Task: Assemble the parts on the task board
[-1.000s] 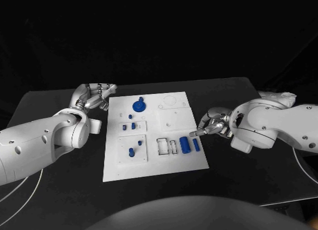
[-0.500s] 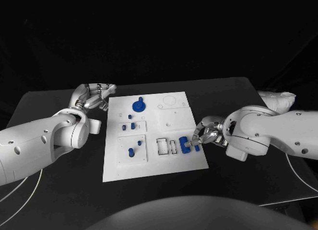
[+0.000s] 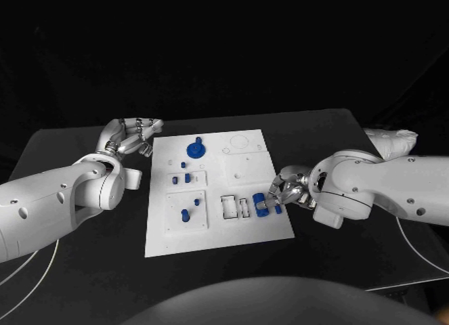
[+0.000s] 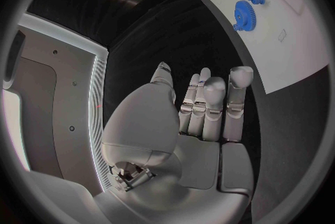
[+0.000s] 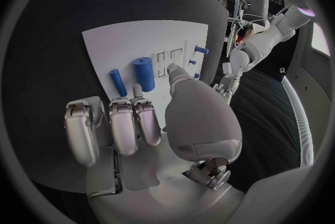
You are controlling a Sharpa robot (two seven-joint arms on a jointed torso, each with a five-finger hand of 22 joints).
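On the black table (image 3: 78, 145) lies the flat white task board (image 3: 217, 230), and my silver right hand (image 3: 286, 189) is at its right edge, near the front corner. Two small blue plastic cylinders lie there side by side, a fat one (image 3: 261, 204) and a thin one (image 3: 277, 204), next to two empty slots with dark outlines (image 3: 230, 207). My right fingers (image 5: 111, 123) are bent in a bit and hang over the blue cylinders. I think they hold nothing, but I cannot tell for sure if a fingertip touches the thin one. My silver left hand (image 3: 131, 137) waits just off the far left corner of the board, with its fingers (image 4: 209, 104) bent in and partly closed, holding nothing. A round blue gear (image 3: 196, 149) sits near that far edge, and more small blue pieces (image 3: 185, 179) sit along the left side. What could go wrong? The cylinders are round, so a push from my fingertip could roll one off the right edge. If I pinch it crooked, it could slip, or jam when I try to set it in a slot.
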